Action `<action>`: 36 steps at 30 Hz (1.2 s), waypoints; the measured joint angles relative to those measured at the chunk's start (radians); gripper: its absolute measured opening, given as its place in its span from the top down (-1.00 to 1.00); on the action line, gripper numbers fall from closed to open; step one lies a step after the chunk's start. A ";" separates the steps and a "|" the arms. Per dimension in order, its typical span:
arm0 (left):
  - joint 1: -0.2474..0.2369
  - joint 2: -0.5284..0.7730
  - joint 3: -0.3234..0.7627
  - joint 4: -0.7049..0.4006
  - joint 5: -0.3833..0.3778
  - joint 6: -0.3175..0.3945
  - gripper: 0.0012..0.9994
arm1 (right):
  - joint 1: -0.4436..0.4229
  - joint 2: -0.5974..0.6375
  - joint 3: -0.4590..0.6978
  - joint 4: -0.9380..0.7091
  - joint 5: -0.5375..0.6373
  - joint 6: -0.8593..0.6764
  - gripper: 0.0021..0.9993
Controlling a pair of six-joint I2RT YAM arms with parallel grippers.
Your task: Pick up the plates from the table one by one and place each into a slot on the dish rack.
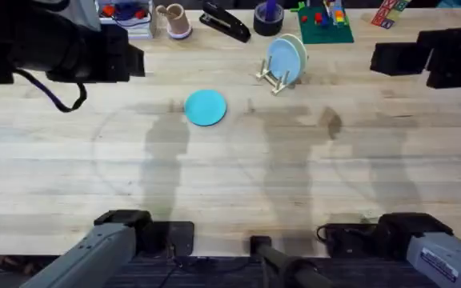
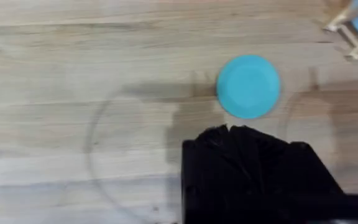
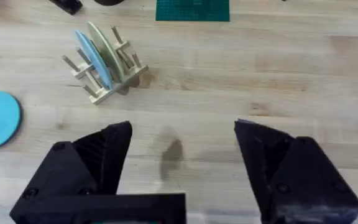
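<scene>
The left gripper (image 2: 229, 134) has its two black fingers pressed close together, the right gripper (image 3: 182, 140) holds its fingers wide apart, and both hang up in the air.

A robotics lab bench: two arm bases bolt to the near edge of a butcher-block counter (image 1: 230, 184), with a stapler (image 1: 226, 22), tape roll (image 1: 267, 19) and toy bricks (image 1: 325, 20) along the back.

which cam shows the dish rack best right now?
Right wrist. The dish rack sits whole in that view, pegs distinct, with a light-blue plate and a cream plate standing in separate slots. Overhead shows the rack small, plates overlapping. Left wrist catches just a corner at the frame edge.
</scene>
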 joint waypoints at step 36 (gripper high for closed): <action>0.202 0.484 0.002 0.033 0.827 0.370 0.92 | 0.000 0.000 0.000 0.000 0.000 0.000 -0.99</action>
